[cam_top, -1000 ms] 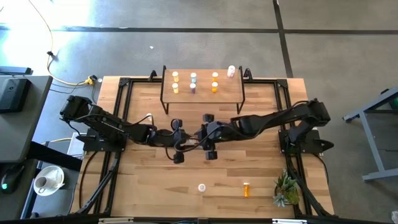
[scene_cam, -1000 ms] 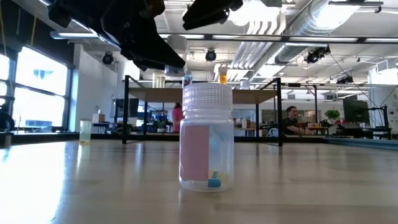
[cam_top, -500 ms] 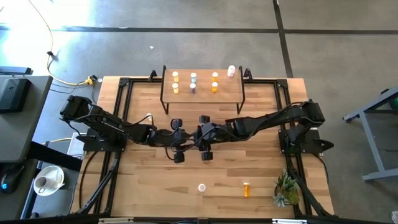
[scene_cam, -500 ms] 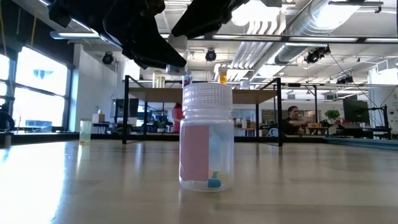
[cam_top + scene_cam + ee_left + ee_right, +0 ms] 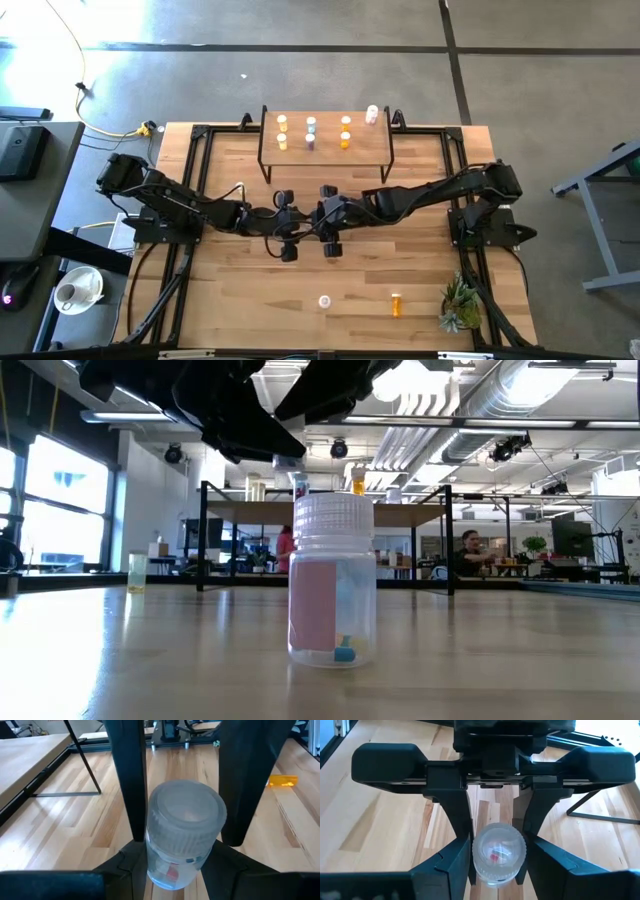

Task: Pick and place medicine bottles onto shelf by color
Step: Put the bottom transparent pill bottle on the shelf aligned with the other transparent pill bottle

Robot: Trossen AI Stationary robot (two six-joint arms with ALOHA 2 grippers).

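A small clear medicine bottle with a ribbed pale cap and a red pill inside hangs above the table's middle, with my left gripper shut on it. My right gripper faces it from the right, open, its fingers close on either side of the cap. The shelf at the far edge carries several bottles in rows, orange and light blue; a white one is at its right end. A pink-labelled bottle stands near the front edge. An orange one lies beside it. My left gripper pinches the bottle's clear body, below the cap, between its two fingers. The fingers come from the table's left, slanting a little downward. The bottle stands roughly upright, cap up, lifted clear of the table. My right gripper: I cannot tell whether its fingers touch the cap.
A small green plant sits at the near right corner. Black frame rails run along the table's left and right sides. The pink-labelled bottle stands right in front of the low camera.
My right gripper has come a little down and toward the table's left, closing in on my left gripper and the bottle, then stopped. The bottle has stayed where it was.
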